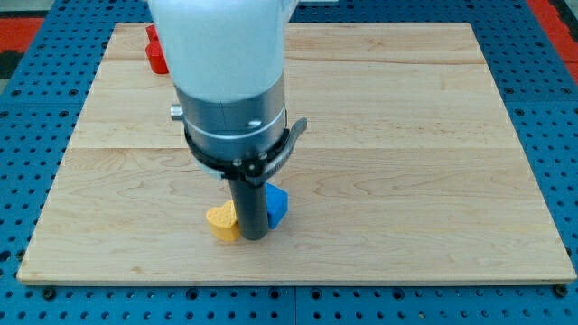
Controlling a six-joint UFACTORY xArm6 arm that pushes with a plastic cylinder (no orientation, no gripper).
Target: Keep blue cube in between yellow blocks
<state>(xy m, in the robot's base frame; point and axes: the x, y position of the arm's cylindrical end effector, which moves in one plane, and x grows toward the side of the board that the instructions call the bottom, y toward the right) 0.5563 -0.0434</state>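
Observation:
A blue cube (276,203) sits near the board's bottom middle, partly hidden behind the dark rod. A yellow block (219,221), rounded like a heart, lies just to the left of the rod. My tip (253,237) rests on the board between the two, touching or nearly touching both. The yellow block is slightly lower in the view than the blue cube. Only one yellow block shows; the arm's body hides the board above the rod.
A red block (157,52) lies at the board's top left, partly hidden by the arm's white body. The wooden board (406,181) sits on a blue pegboard table (27,108).

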